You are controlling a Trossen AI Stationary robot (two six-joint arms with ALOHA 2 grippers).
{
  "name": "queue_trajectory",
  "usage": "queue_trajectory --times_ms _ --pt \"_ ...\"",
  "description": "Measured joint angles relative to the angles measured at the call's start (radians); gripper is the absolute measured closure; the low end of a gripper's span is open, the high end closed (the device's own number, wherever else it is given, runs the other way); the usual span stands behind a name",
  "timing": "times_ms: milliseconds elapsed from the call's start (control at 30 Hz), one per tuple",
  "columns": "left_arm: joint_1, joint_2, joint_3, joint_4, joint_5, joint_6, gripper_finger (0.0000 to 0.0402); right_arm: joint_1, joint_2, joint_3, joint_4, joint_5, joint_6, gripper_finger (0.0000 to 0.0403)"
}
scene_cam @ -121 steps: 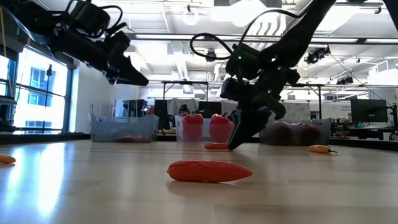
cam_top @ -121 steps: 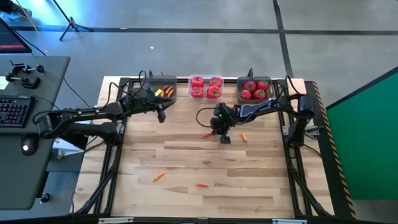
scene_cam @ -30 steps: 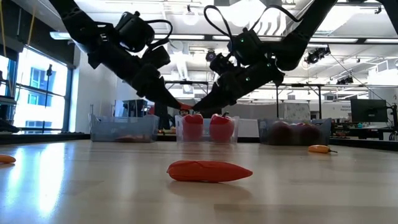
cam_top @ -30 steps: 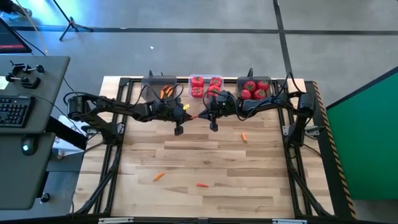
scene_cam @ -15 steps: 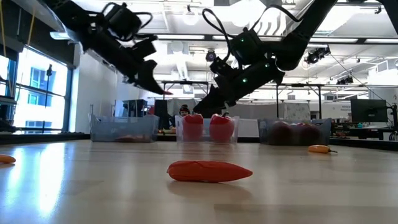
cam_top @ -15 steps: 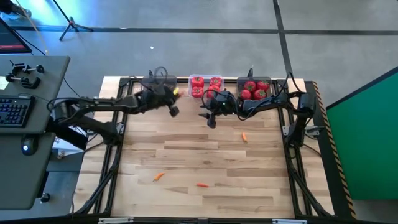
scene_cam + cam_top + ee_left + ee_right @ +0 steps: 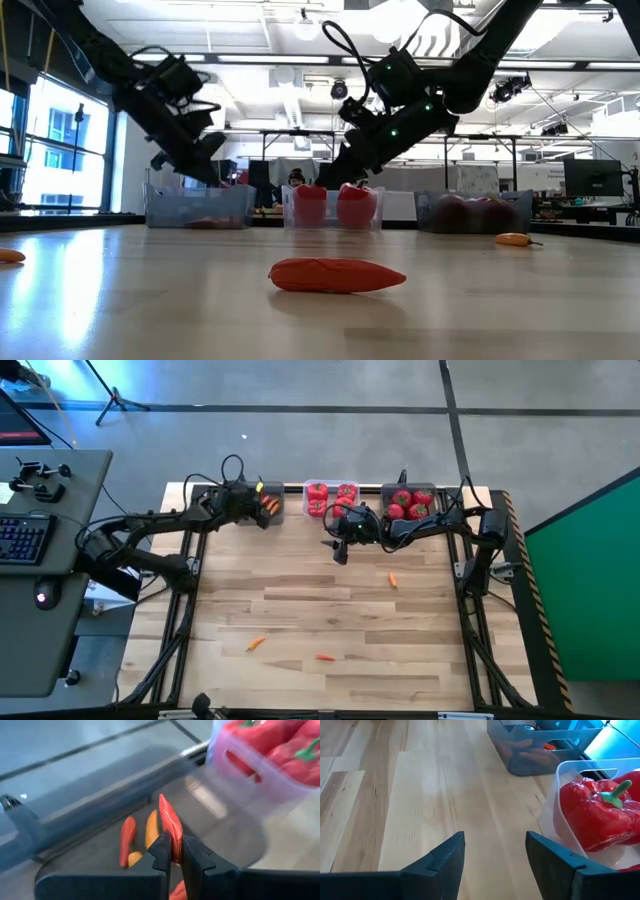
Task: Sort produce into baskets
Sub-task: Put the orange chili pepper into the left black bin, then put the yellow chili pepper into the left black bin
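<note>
My left gripper (image 7: pixel 266 509) hangs over the left dark basket (image 7: pixel 252 501), shut on a red chili pepper (image 7: pixel 169 826). Other chili peppers (image 7: pixel 128 840) lie on that basket's floor. The clear middle basket (image 7: pixel 331 500) holds red peppers (image 7: pixel 592 815), and the right dark basket (image 7: pixel 408 503) holds tomatoes. My right gripper (image 7: pixel 338 550) is open above the table, just in front of the clear basket, with nothing between its fingers (image 7: pixel 445 855). Loose chili peppers lie on the table. My left gripper pinches one end of the chili pepper (image 7: pixel 173 851) between its two fingers. The rest of the pepper sticks out past the fingertips. It is lifted clear, above the left basket's inside.
The three baskets stand in a row along the table's far edge. A black frame (image 7: pixel 470 560) runs along the table's sides. The wide wooden middle and front of the table (image 7: pixel 330 615) carry only the loose chili peppers.
A second ago both grippers met over the table's middle with the chili pepper between them. My right gripper has opened, let go of it and stayed nearly in place. My left gripper has carried the pepper toward the far left, to above the left basket.
</note>
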Motion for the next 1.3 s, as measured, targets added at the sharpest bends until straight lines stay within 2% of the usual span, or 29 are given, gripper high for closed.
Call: queue_trajectory --times_ms 233,500,667,767,900,1067,1200,1300 --pt "0.076 0.127 0.0 0.076 0.136 0.048 0.0348 -0.001 0.0 0.0 -0.026 0.0 -0.011 0.0203" --pt "0.079 0.154 -0.001 0.164 0.138 0.102 0.0279 -0.001 -0.009 0.0 -0.054 0.0 0.015 0.0203" --pt "0.068 0.119 -0.001 0.203 0.138 0.141 0.0267 0.001 -0.08 0.0 -0.16 0.011 0.046 0.0203" --pt "0.034 0.108 -0.011 0.258 0.146 0.144 0.0274 0.006 -0.149 0.0 -0.293 0.012 0.121 0.0203" --pt "-0.035 0.108 -0.072 0.429 0.158 0.151 0.0285 0.024 -0.234 0.0 -0.546 0.011 0.251 0.0203" --pt "-0.122 0.106 -0.131 0.622 0.16 0.159 0.0288 0.074 -0.312 0.0 -0.883 0.012 0.514 0.0203" --pt "-0.179 0.106 -0.134 0.633 0.16 0.178 0.0288 0.14 -0.328 0.0 -1.136 0.017 0.702 0.0203" --pt "-0.212 0.106 -0.134 0.635 0.16 0.193 0.0289 0.192 -0.316 0.0 -1.27 0.064 0.792 0.0203"
